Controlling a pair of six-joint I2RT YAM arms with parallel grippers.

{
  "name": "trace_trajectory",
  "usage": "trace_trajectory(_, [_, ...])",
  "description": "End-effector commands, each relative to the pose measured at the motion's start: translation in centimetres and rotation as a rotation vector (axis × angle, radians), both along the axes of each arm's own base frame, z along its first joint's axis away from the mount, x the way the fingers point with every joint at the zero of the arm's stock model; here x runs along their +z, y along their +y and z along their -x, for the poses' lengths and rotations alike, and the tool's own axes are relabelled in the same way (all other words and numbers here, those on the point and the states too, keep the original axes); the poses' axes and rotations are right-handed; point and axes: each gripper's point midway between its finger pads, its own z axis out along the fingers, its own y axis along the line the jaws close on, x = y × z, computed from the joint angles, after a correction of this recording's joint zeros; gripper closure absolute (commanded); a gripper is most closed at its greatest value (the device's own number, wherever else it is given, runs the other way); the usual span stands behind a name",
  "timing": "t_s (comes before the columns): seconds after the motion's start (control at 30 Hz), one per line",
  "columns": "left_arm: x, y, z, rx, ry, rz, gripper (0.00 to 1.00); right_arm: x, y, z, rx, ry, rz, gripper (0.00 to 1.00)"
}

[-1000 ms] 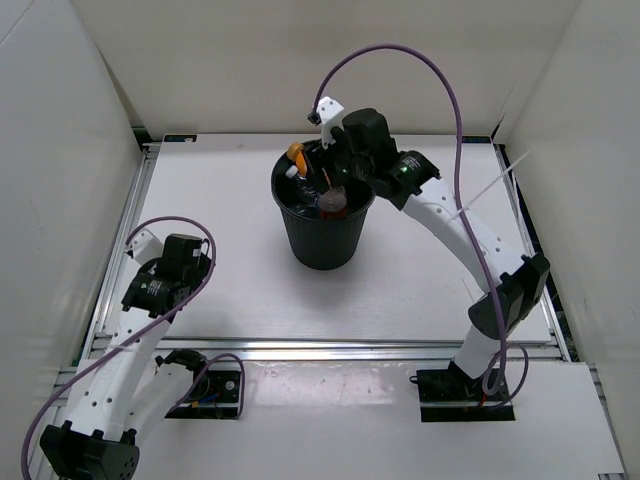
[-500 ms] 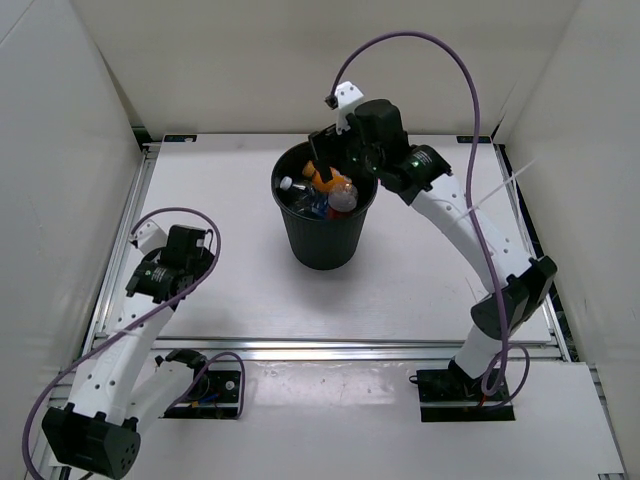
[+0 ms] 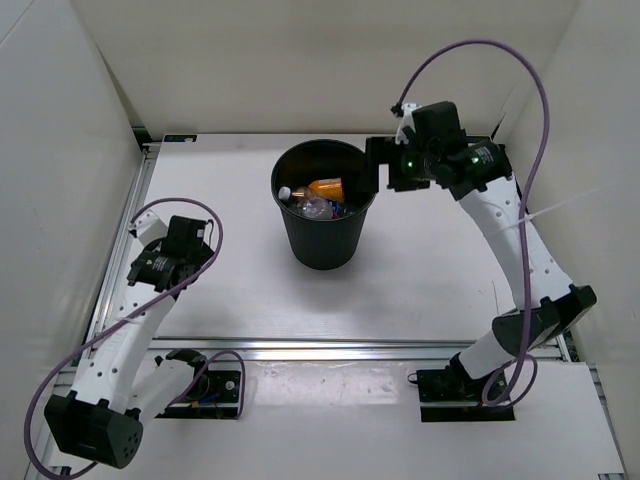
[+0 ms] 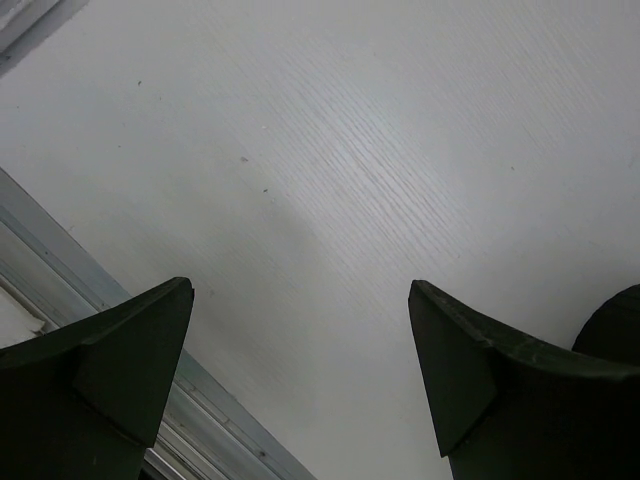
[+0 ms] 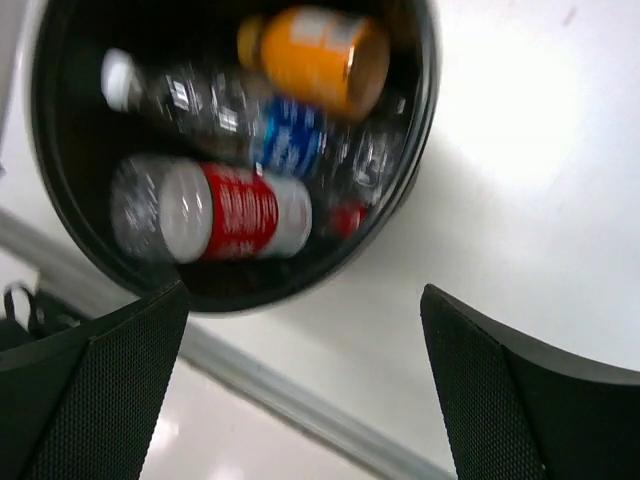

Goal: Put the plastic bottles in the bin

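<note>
In the top view you see the bin (image 3: 322, 245) at the centre of the frame. Inside it lie the orange bottle (image 5: 315, 55), the red-label bottle (image 5: 215, 208) and the blue-label bottle (image 5: 290, 135). Your right gripper (image 5: 300, 340) is wide and empty, just right of the bin. Your left gripper (image 4: 300, 310), at lower left, is also wide and empty over the table (image 4: 400, 120).

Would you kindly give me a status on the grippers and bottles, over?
Left gripper open, empty, over table. Right gripper open, empty, beside the bin. Bottles lying inside the bin. Nothing in the way.
</note>
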Motion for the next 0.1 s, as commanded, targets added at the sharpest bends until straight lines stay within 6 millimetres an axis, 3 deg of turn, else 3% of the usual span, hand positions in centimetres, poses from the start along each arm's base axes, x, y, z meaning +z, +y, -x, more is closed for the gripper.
trace_trajectory(0.0, [2.0,1.2,-0.6,0.026,-0.057,-0.060,0.00,-1.3,0.4,4.6,0.103,0.096,-0.042,0.00])
trace_trajectory(0.07, [2.6,2.6,-0.4,0.062,-0.061,-0.137,0.00,-0.2,-0.8,4.3,0.058,0.015,-0.046,0.00])
